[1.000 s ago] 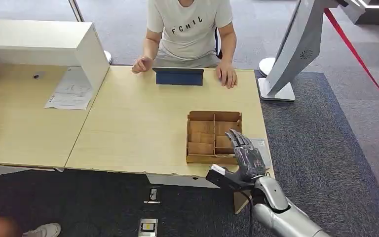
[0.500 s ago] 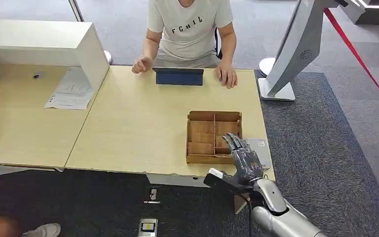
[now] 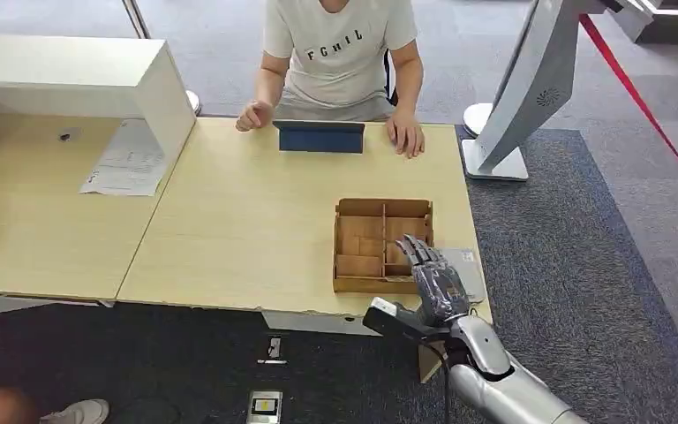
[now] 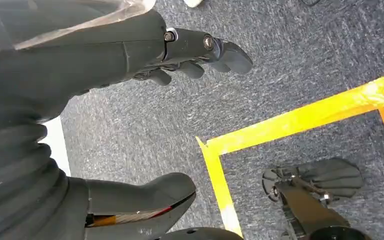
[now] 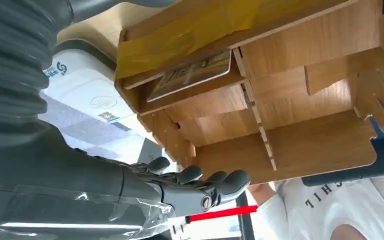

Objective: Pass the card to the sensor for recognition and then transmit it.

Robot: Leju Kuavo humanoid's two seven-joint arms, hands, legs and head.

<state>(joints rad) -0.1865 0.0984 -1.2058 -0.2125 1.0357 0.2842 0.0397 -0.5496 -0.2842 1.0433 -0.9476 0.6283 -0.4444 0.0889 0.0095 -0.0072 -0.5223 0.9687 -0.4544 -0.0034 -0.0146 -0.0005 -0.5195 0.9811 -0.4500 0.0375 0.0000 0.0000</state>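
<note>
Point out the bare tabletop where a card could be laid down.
Widest bare patch: the table between the paper sheet and the wooden tray. A narrower bare strip runs between the tray and the blue tablet. It is crowded at the near right corner: right hand, white sensor, tray.

I stand in an office or reception-style demo room. Grey carpet tiles (image 3: 583, 265) cover the floor, with yellow tape lines (image 4: 300, 120) marked on them beneath me. Ahead lie two pale wood-laminate desks (image 3: 229, 230) pushed together; at twelve o'clock a person in a white T-shirt (image 3: 340, 53) sits behind a dark blue tablet (image 3: 320, 137). At ten o'clock rest printed paper sheets (image 3: 128, 163), and at two o'clock stands a white kiosk stand (image 3: 530, 88).
</note>
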